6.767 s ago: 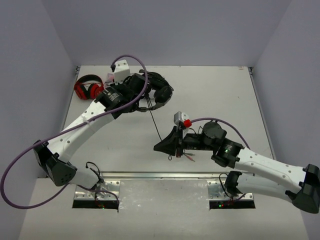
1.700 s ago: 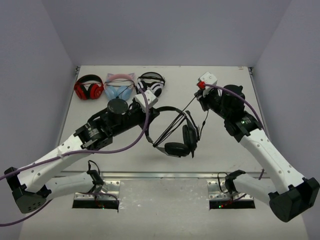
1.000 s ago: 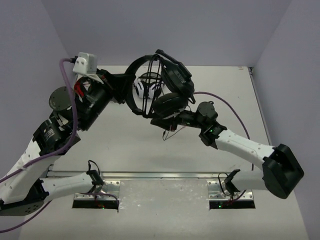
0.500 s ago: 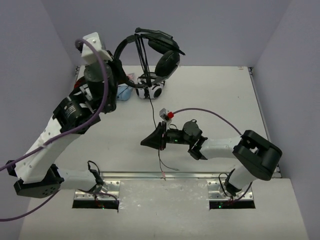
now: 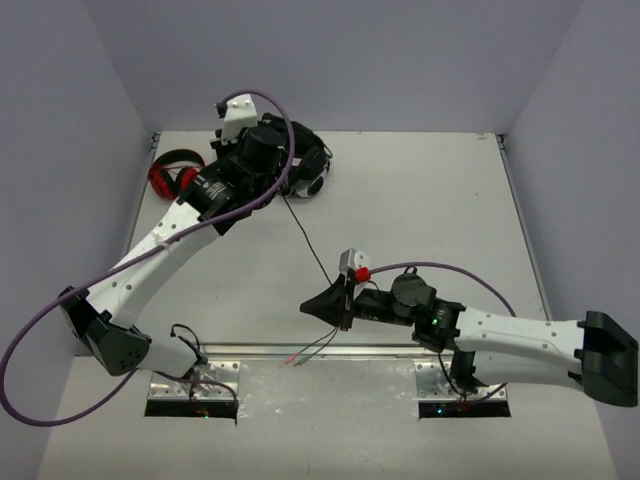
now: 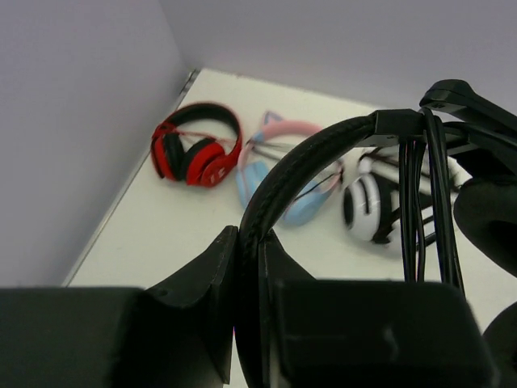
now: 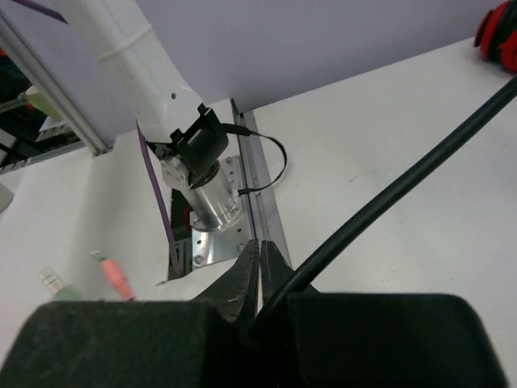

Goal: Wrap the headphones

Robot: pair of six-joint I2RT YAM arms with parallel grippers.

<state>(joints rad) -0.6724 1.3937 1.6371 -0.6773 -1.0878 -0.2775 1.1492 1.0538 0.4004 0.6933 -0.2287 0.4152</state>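
While taut, cable (image 5: 307, 238) in right gripper (image 5: 312, 305).

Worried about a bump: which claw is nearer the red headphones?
Left. The left claw grips the black headset's headband right of the red headphones at the back; the right claw pinches the cable far toward the front.

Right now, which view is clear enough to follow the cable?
Top view: even light, sharp, cable thin but traceable. Right wrist: cable close to the lens, soft-edged; right gripper a dark blur. Left wrist: headphones band crisp enough, left gripper dark, unfocused.
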